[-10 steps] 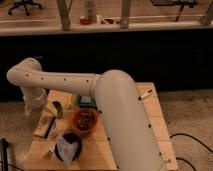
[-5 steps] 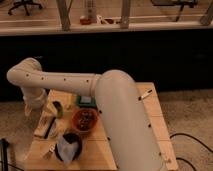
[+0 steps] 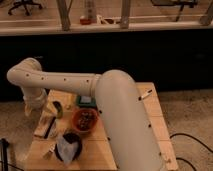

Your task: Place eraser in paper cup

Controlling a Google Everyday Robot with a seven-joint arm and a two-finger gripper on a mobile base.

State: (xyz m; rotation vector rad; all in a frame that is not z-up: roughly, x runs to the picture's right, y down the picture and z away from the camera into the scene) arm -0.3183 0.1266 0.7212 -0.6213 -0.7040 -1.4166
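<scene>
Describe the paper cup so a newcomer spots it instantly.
On the wooden table, look near the left edge, just right of the tool. The paper cup sits left of the reddish-brown bowl: far smaller than either bowl, pale tan with a dark inside.

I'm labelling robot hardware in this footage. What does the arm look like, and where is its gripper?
The arm is a thick, smooth, cream-white tube with rounded elbow joints and a row of small dark dots along its horizontal link. No cables or lettering show on it. The gripper sits at its far-left end, over the left edge of the wooden table.
</scene>
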